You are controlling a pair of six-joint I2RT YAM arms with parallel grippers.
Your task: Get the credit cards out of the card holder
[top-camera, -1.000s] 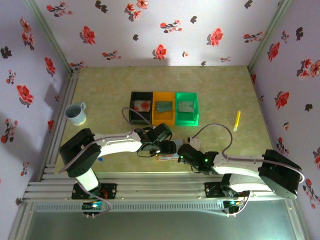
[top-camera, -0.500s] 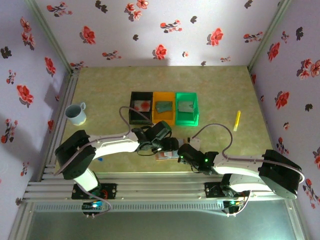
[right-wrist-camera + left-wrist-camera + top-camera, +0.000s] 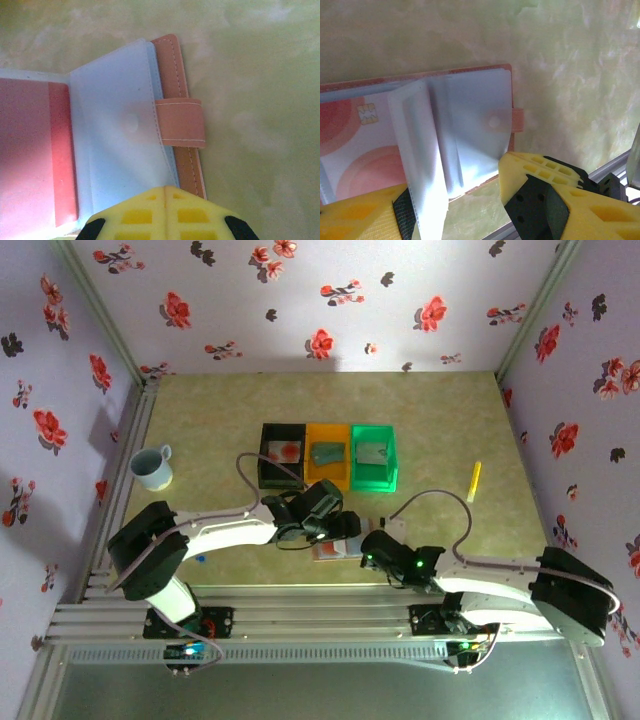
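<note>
Seen from above, the left arm (image 3: 215, 532) has swung its elbow out toward the left edge of the table (image 3: 440, 420) and risen a little, so its forearm now lies flatter than a second ago. The left gripper (image 3: 345, 530) has crept a little to the right, further over the card holder (image 3: 328, 551). In the last half second the right arm (image 3: 500, 575) has dropped its elbow toward the near right corner, and the forearm now slopes up to the right gripper (image 3: 368, 543), which has hardly moved. The grey cable (image 3: 430, 502) looped above that arm has shifted slightly to the right. Slightly more of the card holder shows between the two grippers.
</note>
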